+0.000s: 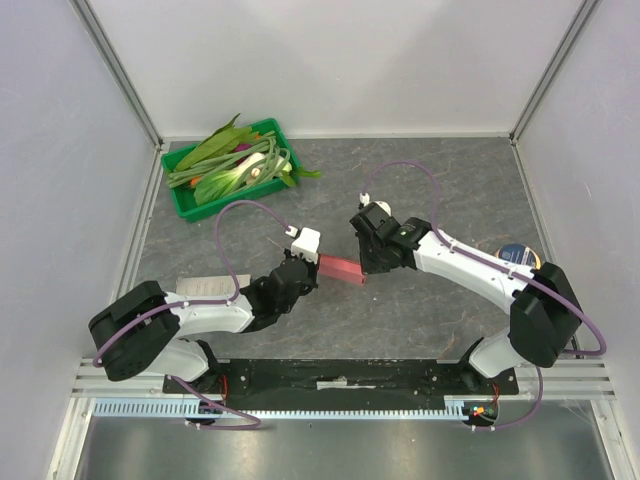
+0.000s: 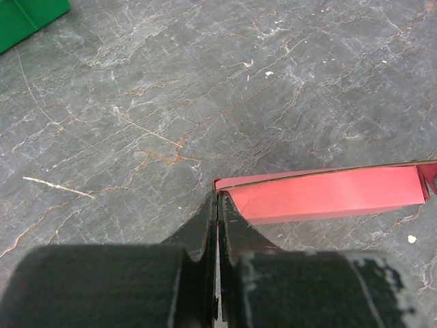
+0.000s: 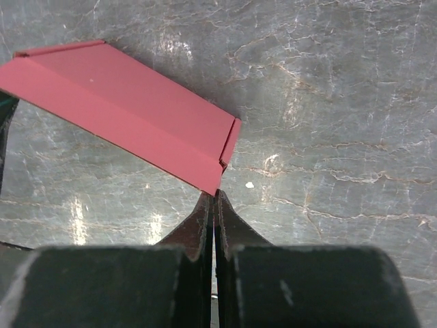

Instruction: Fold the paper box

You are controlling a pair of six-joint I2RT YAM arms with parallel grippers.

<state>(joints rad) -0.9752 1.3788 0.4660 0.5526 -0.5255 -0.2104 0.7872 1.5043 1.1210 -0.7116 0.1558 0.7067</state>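
Note:
The paper box (image 1: 342, 269) is a pink-red folded cardboard strip held between my two arms at the table's middle. My left gripper (image 1: 309, 265) is shut on its left end. In the left wrist view the fingertips (image 2: 217, 199) pinch the box's near corner, and the box (image 2: 328, 195) runs off to the right. My right gripper (image 1: 365, 266) is shut on its right end. In the right wrist view the jaws (image 3: 215, 196) close on the lower corner of the box (image 3: 123, 113), whose small end flap (image 3: 231, 140) is folded.
A green tray (image 1: 188, 207) of green vegetables stands at the back left; its corner shows in the left wrist view (image 2: 27, 17). A round blue-and-white object (image 1: 518, 256) lies by the right arm. A pale flat sheet (image 1: 197, 287) lies under the left arm.

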